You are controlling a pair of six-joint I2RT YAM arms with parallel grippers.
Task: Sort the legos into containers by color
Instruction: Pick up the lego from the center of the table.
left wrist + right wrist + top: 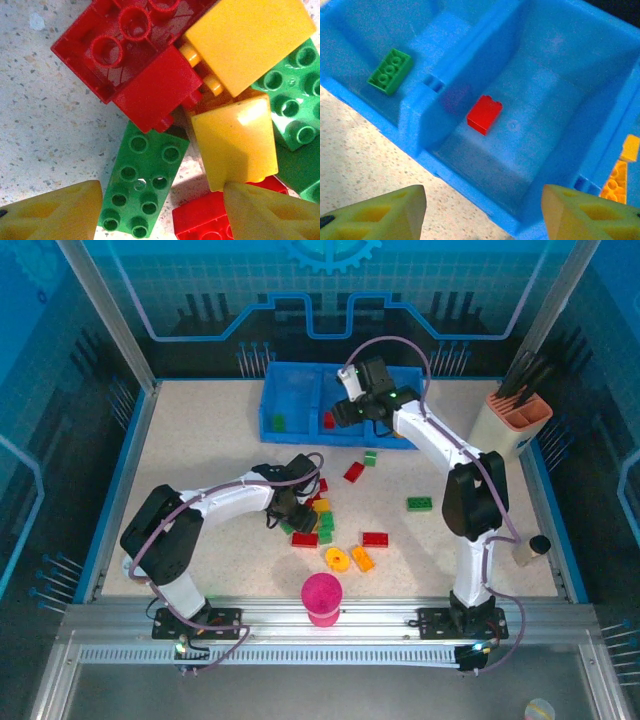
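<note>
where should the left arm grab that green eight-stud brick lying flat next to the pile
Pinch the green brick across its two long sides, straight down from above. It lies flat, studs up, its narrow width between the left gripper's open fingers. There is bare table on its left. A red brick crowds its right side at the finger end, so mid-length is probably safest.

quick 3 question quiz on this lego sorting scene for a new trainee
1. Multiple choice: which colour of brick lies in the middle compartment of the blue tray? A green, B red, C yellow.
2. True or false: the right jaws hold a brick.
3. Short answer: how many bricks lie in the left compartment?

Key
1. B, the red brick.
2. False; they stand open and empty above the tray.
3. One, the green brick.
</note>
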